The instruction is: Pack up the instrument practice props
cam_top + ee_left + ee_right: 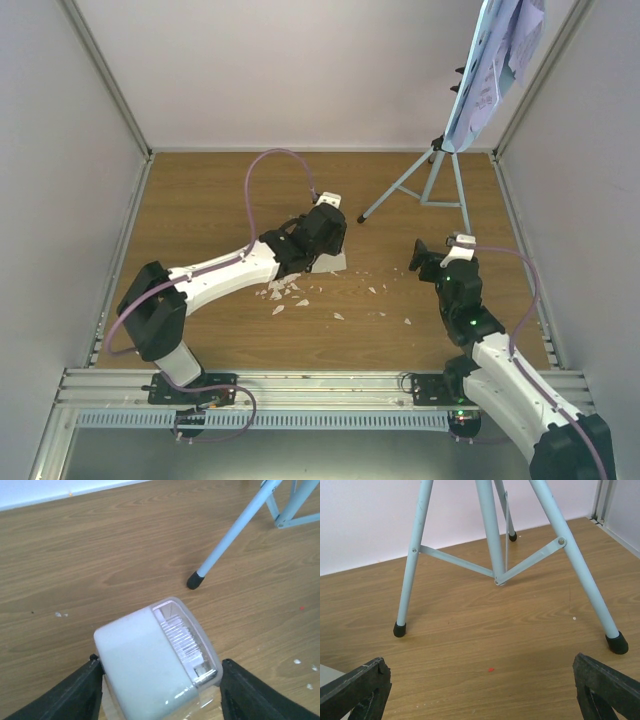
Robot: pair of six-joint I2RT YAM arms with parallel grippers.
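Bright, even light (soft shadows)

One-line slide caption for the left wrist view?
Left gripper with jaws flanking the white metronome, the music stand's black-capped leg beyond on the wooden table.

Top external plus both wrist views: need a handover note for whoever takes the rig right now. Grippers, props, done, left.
Left gripper: jaws stand either side of the metronome mid-table; can't tell whether it is gripped.
Right gripper: open, empty, facing the legs of the music stand.
Props: the stand is upright at the far right, with the sheet music on its tray.
Done: nothing looks packed yet.
Left: metronome, pages and stand. No container is in view.
The white crumbs near the left arm are not props.
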